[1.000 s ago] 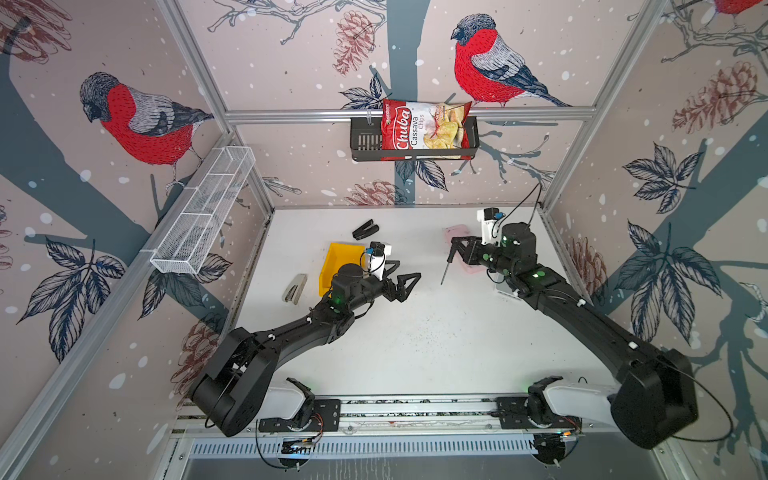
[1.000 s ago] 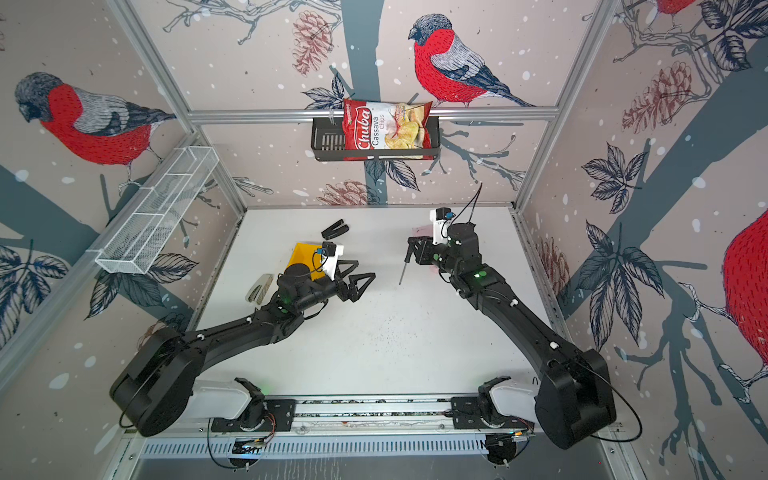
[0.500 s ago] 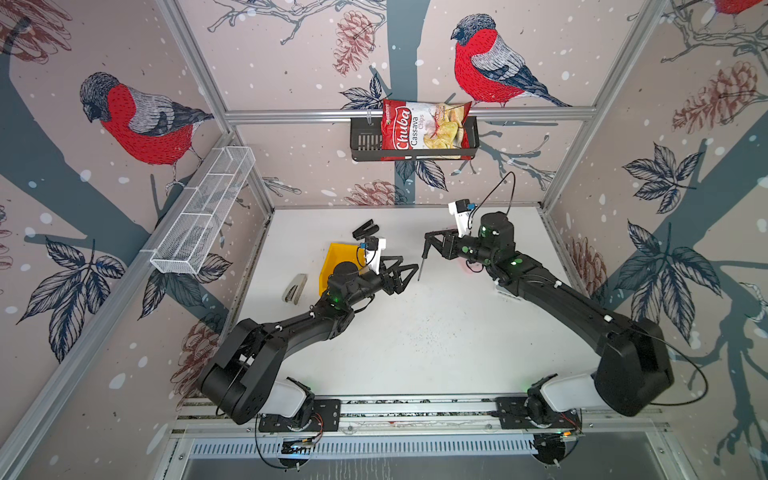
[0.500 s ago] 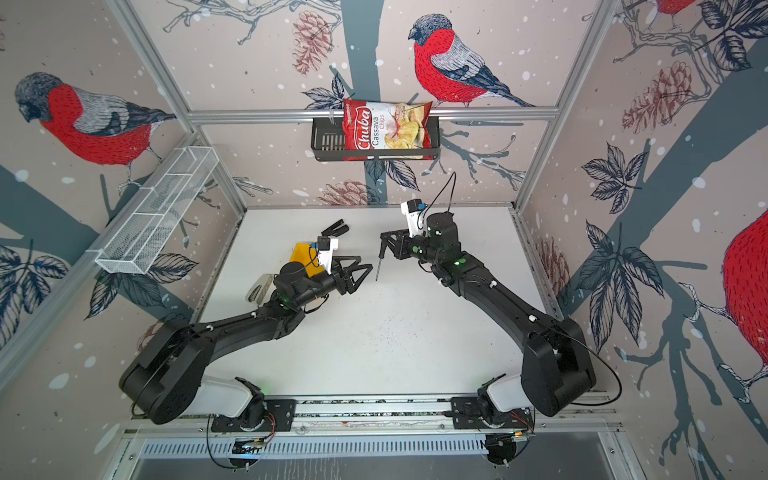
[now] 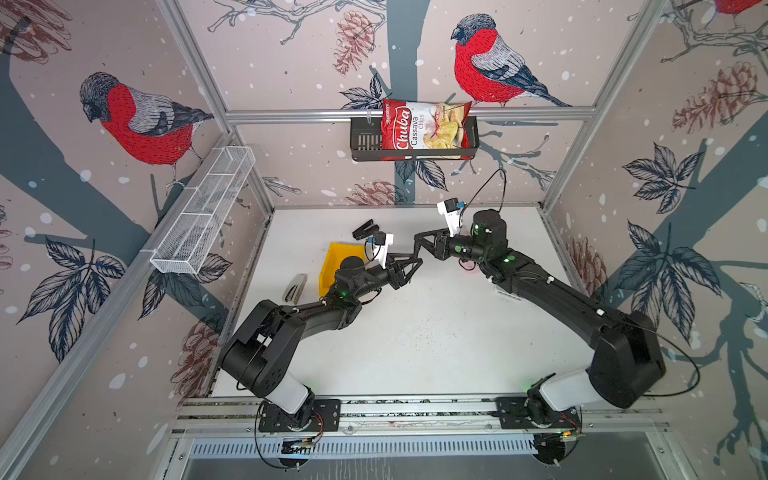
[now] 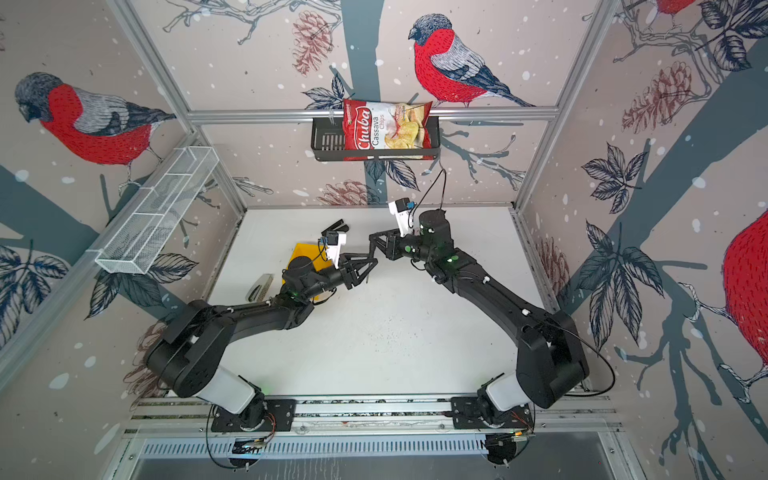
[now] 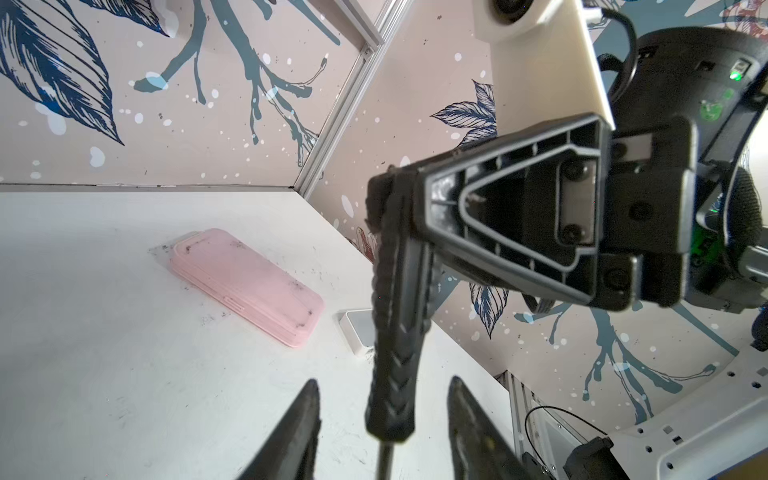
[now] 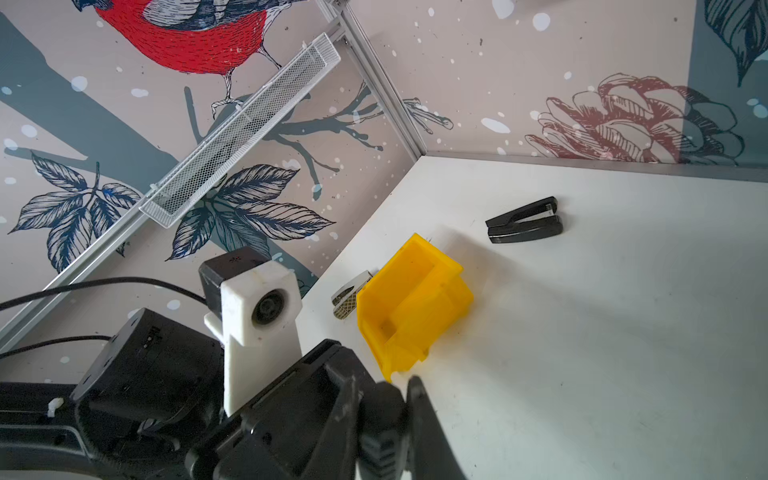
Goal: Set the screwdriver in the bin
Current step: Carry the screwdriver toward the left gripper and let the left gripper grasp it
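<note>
Black and ribbed, the handle of the screwdriver [image 7: 392, 332] hangs in the air over the white table [image 5: 436, 340], thin shaft pointing down, pinched at its upper end by the closed right gripper [image 5: 420, 244]. The left gripper [image 7: 384, 419] meets it from the opposite side. Its fingers [image 7: 301, 419] flank the lower end of the handle at a narrow spread, and a sliver of daylight shows on each side in the left wrist view. In both top views the two grippers meet tip to tip above the rear half of the table, to the right of the yellow bin [image 5: 334, 259]. The bin sits on the table beside the left arm's wrist, apart from the tool. A silver object [image 8: 349, 297] lies just beside it and a black stapler [image 8: 524, 220] lies farther back. A pink case [image 7: 245, 286] rests flat near the right wall.
</note>
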